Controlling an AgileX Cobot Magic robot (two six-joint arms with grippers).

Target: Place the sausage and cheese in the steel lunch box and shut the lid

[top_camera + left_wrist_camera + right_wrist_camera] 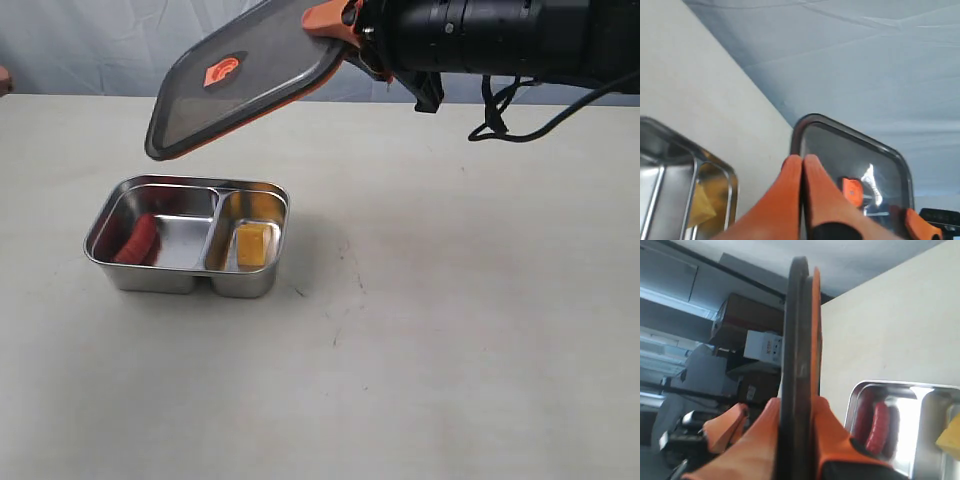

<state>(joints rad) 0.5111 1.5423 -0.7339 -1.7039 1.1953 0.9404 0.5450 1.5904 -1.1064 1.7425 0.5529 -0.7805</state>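
You had the right gripper (pixel 796 407) with its jaws clamped on one end of the lid (pixel 238 85). The lid hung tilted above and behind the steel lunch box (pixel 160 278) on the desk (pixel 450 320), likely ready for lowering. Sausage (pixel 138 240) lay in the large compartment, cheese (pixel 251 245) in the small. Left gripper (pixel 803 162): jaws pressed together, empty.

Orange fingers (pixel 786 192) pressed together, the lid (pixel 840 152) beyond them, cheese (pixel 702 207) in the steel lunch box (pixel 670 145).

Red sausage (pixel 138 238), yellow cheese (pixel 251 245) in separate lunch box (pixel 160 279) compartments; lid (pixel 240 85) aslant above.
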